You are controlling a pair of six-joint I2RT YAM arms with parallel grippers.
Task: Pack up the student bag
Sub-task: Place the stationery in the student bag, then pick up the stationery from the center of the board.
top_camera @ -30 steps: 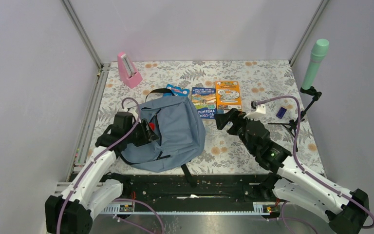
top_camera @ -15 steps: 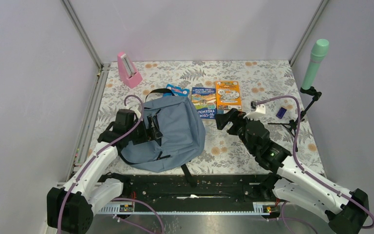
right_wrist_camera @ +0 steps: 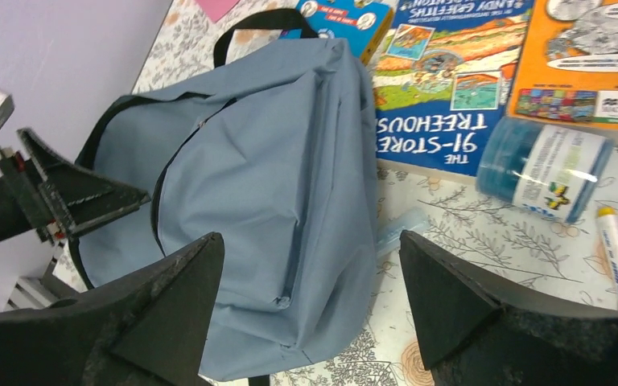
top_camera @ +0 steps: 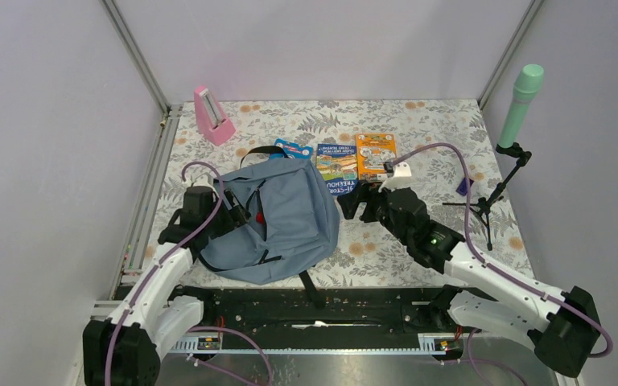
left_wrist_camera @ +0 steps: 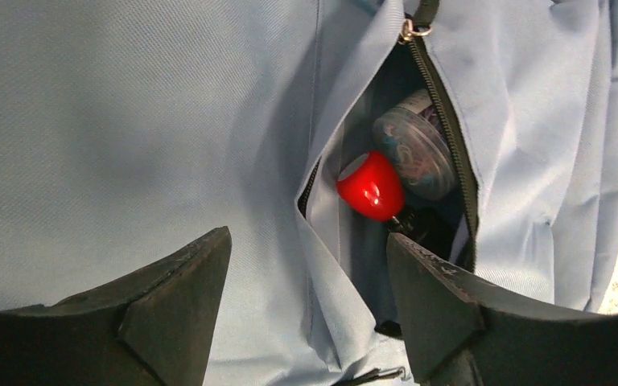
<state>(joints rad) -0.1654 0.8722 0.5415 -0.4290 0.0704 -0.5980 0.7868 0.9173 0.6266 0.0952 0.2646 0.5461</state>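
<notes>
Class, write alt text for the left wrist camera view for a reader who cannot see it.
The grey-blue student bag fills the view, its zip open on a shiny red rounded object and a clear lidded jar inside. The left end effector hangs open and empty, its two dark fingers framing the bottom edge.

Only clear text is on the blue book (right_wrist_camera: 451, 104) lying against the student bag (right_wrist_camera: 249, 185). Cover reads "91-STORE… TREEHOUSE", upside down in the right wrist view, with the first line cut off at the bag's edge. Orange book (right_wrist_camera: 587, 56) and the jar (right_wrist_camera: 543, 169) label carry print, too small to read.
</notes>
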